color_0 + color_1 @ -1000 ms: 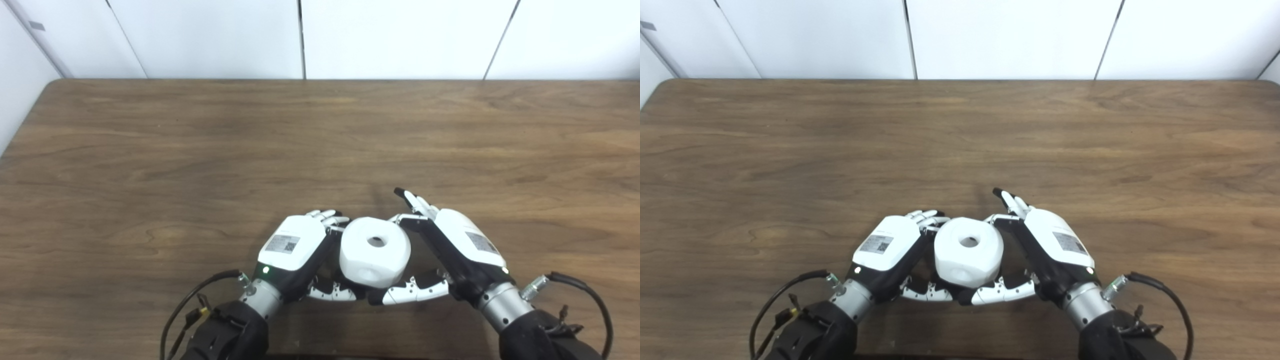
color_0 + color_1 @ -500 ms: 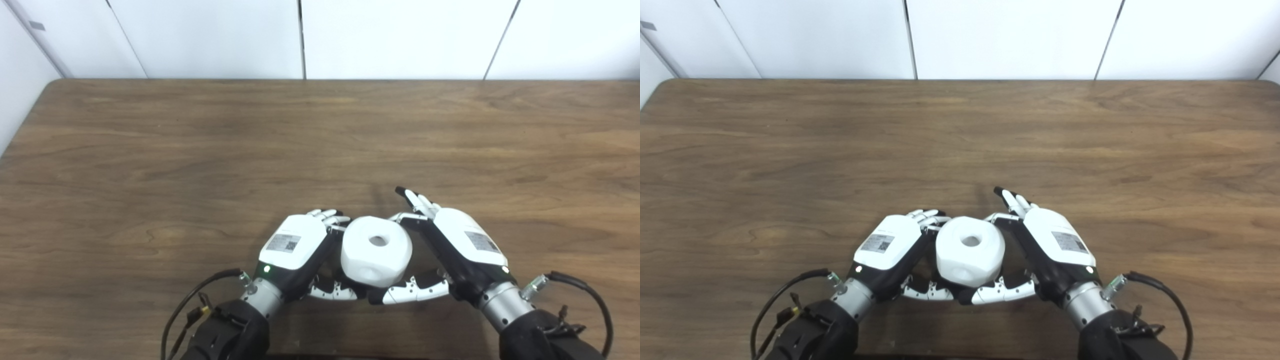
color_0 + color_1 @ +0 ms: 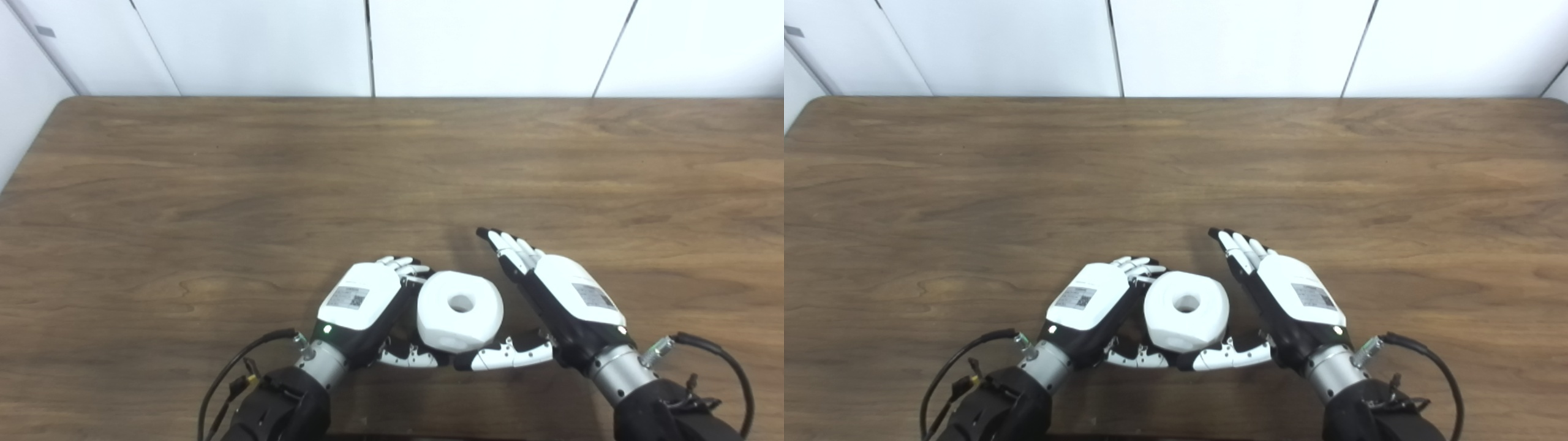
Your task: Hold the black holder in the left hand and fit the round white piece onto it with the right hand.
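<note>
Cupping the white piece [image 3: 459, 311] from its left side, the left hand [image 3: 361, 303] has its fingers curled behind it and its thumb under its near edge. What lies beneath the piece is hidden. The right hand [image 3: 560, 300] stands just beside it on the right, fingers [image 3: 508, 248] straight and spread, grasping nothing, thumb reaching toward the piece's near edge. All sit near the table's [image 3: 245, 177] front edge.
</note>
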Motion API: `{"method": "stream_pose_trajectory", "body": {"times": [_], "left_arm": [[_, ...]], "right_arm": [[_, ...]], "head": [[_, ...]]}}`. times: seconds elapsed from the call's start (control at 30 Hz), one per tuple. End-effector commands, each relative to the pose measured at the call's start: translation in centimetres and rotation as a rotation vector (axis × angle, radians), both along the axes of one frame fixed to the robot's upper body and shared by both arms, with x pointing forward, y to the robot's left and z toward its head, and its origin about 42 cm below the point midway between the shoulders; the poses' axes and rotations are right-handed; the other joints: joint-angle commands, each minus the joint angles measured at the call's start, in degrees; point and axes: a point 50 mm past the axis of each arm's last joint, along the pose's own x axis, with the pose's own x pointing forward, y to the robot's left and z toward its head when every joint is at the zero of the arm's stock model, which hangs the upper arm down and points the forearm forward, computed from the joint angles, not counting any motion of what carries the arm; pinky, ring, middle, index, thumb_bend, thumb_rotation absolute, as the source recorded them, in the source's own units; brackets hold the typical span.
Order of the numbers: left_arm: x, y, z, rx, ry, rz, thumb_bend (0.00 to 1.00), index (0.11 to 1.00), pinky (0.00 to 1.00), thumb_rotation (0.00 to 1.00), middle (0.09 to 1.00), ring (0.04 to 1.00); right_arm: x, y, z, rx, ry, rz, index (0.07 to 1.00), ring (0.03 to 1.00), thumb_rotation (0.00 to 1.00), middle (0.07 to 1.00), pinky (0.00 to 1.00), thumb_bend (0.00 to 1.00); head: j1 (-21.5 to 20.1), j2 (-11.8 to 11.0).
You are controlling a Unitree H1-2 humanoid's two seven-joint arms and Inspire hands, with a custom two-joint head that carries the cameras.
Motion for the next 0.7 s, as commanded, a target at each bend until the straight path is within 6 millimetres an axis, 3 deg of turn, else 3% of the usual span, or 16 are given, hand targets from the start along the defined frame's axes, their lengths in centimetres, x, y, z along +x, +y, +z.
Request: {"method": "stream_pose_trajectory", "body": {"times": [0.0, 0.3, 0.47, 0.67], "left_arm": [[-0.4, 0.3, -2.1, 0.064, 0.136, 0.003, 0.52, 0.488, 0.89, 0.05, 0.825, 0.892], [-0.4, 0.3, -2.1, 0.065, 0.134, 0.004, 0.52, 0.488, 0.89, 0.05, 0.826, 0.894], [-0.2, 0.4, -2.2, 0.064, 0.120, 0.009, 0.52, 0.488, 0.87, 0.05, 0.819, 0.885], [-0.1, 0.7, -2.2, 0.068, 0.116, 0.017, 0.52, 0.488, 0.87, 0.05, 0.817, 0.881]], "right_arm": [[0.2, 0.4, 1.2, 0.010, -0.072, 0.014, 1.000, 1.000, 0.53, 1.000, 1.00, 1.00], [0.2, 0.1, 2.0, 0.026, -0.050, 0.015, 1.000, 1.000, 0.55, 1.000, 1.00, 1.00], [-0.1, -0.9, 4.2, 0.073, -0.064, 0.036, 1.000, 1.000, 0.54, 1.000, 1.00, 1.00], [0.5, -1.4, 5.2, 0.068, -0.108, 0.054, 1.000, 1.000, 0.54, 1.000, 1.00, 1.00]], "head": [[0.00, 0.05], [0.10, 0.00], [0.04, -0.06], [0.07, -0.10]]}}
